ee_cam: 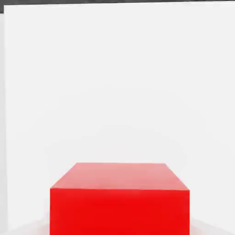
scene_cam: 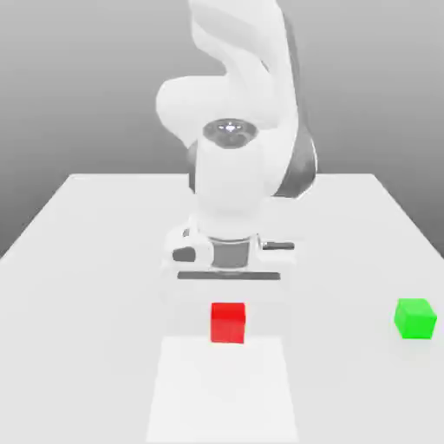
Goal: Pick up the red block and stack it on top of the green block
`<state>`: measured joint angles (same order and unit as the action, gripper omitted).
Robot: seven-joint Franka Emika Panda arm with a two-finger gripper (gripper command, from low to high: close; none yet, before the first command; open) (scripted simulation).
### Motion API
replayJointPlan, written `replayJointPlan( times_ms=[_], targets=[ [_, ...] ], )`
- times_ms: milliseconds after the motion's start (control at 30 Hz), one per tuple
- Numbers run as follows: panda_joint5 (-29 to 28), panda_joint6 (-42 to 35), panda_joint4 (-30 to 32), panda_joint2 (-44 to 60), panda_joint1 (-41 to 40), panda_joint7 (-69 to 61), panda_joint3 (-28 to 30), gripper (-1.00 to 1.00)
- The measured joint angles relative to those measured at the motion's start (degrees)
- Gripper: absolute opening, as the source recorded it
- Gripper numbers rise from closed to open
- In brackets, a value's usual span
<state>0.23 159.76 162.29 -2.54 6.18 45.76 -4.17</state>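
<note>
The red block point(scene_cam: 228, 322) rests on the white table point(scene_cam: 78, 286), near the front and about midway across the exterior view. It looms large and close in the hand view as the red block point(ee_cam: 119, 199). My gripper point(scene_cam: 229, 279) hangs low over the table, just behind and above the red block. The green block point(scene_cam: 414, 317) sits on the table far toward the exterior view's right, well apart from the red one and from the arm.
The arm's white base and links point(scene_cam: 238, 147) rise behind the hand at the middle of the table. A paler rectangular patch point(scene_cam: 224, 390) marks the table surface in front of the red block.
</note>
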Motion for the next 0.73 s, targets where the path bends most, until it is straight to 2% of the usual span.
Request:
replayJointPlan(
  times_ms=[433, 467, 600, 633, 733],
  targets=[
    [-0.3, -8.3, -10.8, 2.5, 28.8, -9.9, -11.6, -1.00],
    [-1.0, -7.7, -11.3, 3.7, 31.1, -9.8, -11.9, -1.00],
    [-5.8, -1.3, -12.1, 11.0, 31.3, -6.6, -9.3, -1.00],
    [-7.2, 0.5, -12.2, 13.0, 31.8, -5.7, -8.5, 1.00],
    [-7.2, 0.5, -12.2, 13.0, 31.8, -5.7, -8.5, 1.00]
  ],
)
